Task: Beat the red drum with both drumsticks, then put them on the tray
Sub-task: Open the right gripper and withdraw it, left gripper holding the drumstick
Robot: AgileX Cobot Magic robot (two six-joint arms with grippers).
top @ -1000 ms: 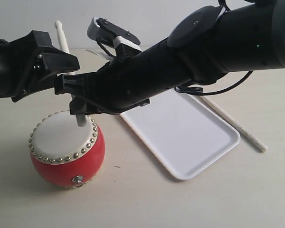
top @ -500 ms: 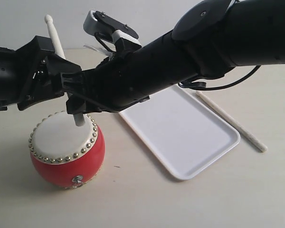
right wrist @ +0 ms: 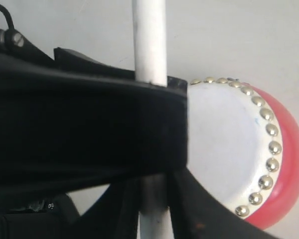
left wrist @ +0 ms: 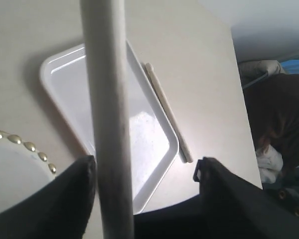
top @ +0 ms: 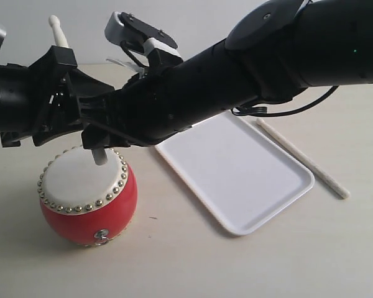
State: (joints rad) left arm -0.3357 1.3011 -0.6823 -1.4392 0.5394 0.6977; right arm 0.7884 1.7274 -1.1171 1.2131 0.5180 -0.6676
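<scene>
Right claw (top: 102, 133) clenched on one drumstick (top: 59, 34) over the drum (top: 87, 192); left claw (left wrist: 144, 167) released.

My right arm reaches across the middle. Its claw grasps the drumstick near-upright, rounded tip up, blunt end at the drum's white skin; touching or just above, I cannot tell. My left claw gapes wide, a jaw either side of that same stick, with a clear gap on one side. The red drum sits on the surface (top: 186, 261) left of the white tray (top: 236, 167), apart from it. A second drumstick (top: 304, 161) lies flat on the surface just beside the tray's right-hand long edge, outside the rim.
</scene>
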